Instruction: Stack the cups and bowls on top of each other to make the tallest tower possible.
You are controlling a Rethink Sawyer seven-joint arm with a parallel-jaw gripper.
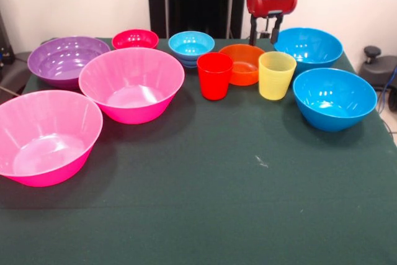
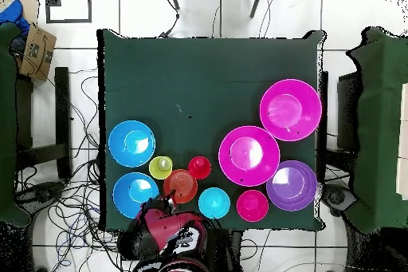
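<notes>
Your gripper (image 1: pixel 268 36) hangs at top centre, jaws wide open and seemingly empty, just behind the orange bowl (image 1: pixel 243 63). The red cup (image 1: pixel 214 76) and yellow cup (image 1: pixel 276 75) crowd it; descending carelessly knocks them over.

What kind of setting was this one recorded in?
Most likely a robotics lab or test room: a table covered in dark green cloth stands on a white tiled floor with loose cables trailing around it, and the arm's gripper hangs over plastic bowls and cups laid out separately.
</notes>
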